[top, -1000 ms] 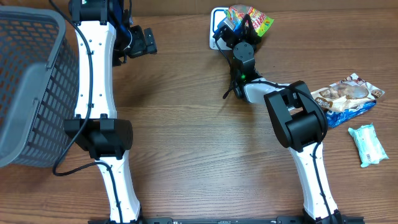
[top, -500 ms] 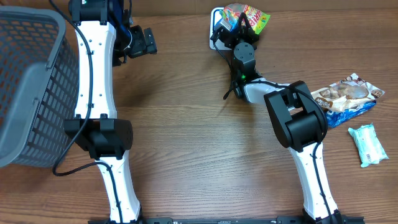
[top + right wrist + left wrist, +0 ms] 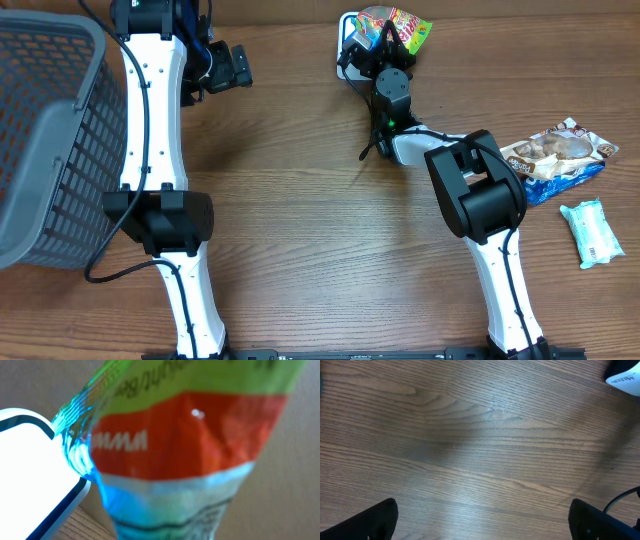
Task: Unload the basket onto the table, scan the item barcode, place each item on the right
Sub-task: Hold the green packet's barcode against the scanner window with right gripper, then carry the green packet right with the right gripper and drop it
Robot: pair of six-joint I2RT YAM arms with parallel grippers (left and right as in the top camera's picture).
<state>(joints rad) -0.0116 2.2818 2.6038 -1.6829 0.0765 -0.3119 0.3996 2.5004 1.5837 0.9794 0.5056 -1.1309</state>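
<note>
Two arms show overhead. Your right gripper is clamped tight on the candy bag, held at the right edge of the scanner — the white pad. Your left gripper sits well left of the scanner, jaws spread wide, empty, with the grey basket farther left again. A second snack bag and a small teal packet lie well off to the scanner's right.

Left wrist: both fingertips stand far apart over the bare wooden table, nothing between them; a corner of the scanner shows at upper right.

Right wrist: the candy bag fills the view, blurred, its crimped edge just beside the scanner's lit white face — you can't tell whether they touch.
</note>
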